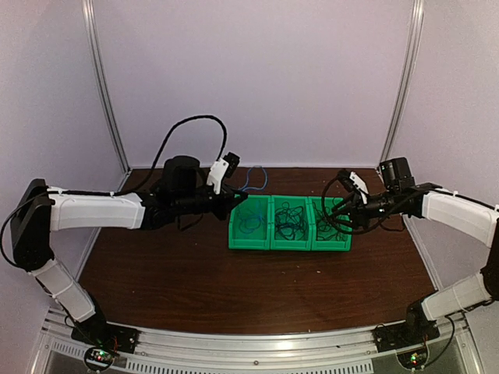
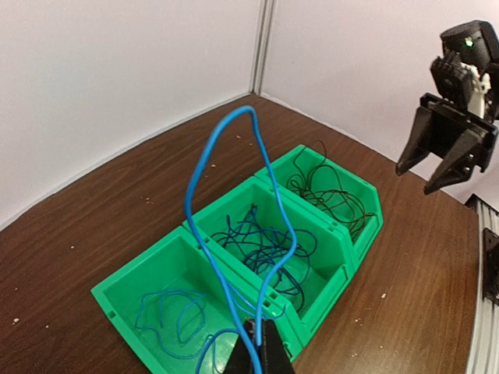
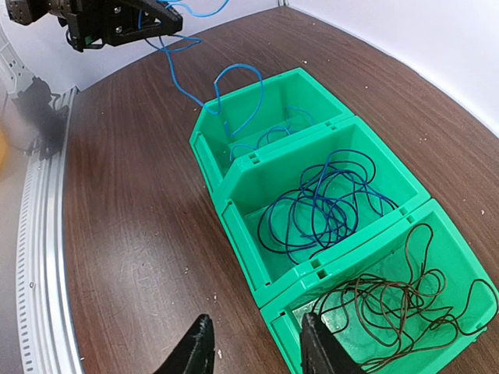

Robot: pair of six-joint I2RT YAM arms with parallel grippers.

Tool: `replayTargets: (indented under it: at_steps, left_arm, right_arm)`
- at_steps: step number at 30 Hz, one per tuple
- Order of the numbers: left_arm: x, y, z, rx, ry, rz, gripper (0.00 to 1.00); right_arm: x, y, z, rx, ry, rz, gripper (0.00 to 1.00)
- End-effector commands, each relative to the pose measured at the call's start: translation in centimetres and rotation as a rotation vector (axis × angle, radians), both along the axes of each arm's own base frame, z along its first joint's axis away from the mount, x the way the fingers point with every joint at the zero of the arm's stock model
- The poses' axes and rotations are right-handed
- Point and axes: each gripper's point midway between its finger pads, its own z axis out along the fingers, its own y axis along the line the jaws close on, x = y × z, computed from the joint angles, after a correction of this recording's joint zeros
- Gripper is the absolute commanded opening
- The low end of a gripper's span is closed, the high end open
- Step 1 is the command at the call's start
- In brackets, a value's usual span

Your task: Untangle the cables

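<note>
I read left gripper (image 2: 261,349) clamped on thin light-blue cable (image 2: 234,156) arching above left green plastic bin (image 2: 148,273), right gripper (image 3: 253,347) parted, empty, over rim of right green bin (image 3: 456,234), dark brown cable tangle (image 3: 398,304) inside.
</note>
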Motion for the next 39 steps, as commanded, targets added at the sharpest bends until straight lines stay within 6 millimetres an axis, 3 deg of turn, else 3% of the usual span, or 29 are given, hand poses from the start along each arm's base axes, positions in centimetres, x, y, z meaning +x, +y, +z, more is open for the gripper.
replayTargets:
  at_steps: [1, 12, 20, 26, 35, 39]
  left_arm:
    - [2.6, 1.0, -0.7, 0.056, 0.008, 0.087, 0.00]
    - [6.0, -1.3, -3.2, 0.066, 0.123, 0.151, 0.00]
    - [7.7, -2.6, -7.1, 0.001, 0.312, 0.247, 0.00]
    - [7.9, -2.5, -9.5, -0.039, 0.460, 0.327, 0.00]
    - [7.2, -1.3, -11.2, -0.030, 0.642, 0.475, 0.00]
    - [6.4, -2.2, -11.5, -0.056, 0.722, 0.451, 0.00]
  right_arm:
    - [0.6, -0.4, 0.4, -0.003, -0.040, -0.030, 0.38]
    - [0.6, -0.5, 0.2, -0.009, -0.043, -0.033, 0.38]
    - [0.4, -0.6, -0.1, -0.013, -0.037, -0.030, 0.38]
    - [0.4, -0.6, -0.4, -0.015, -0.031, -0.024, 0.38]
    - [0.3, -0.5, -0.7, -0.016, -0.021, -0.016, 0.39]
    - [0.3, -0.4, -0.7, -0.016, -0.020, -0.011, 0.38]
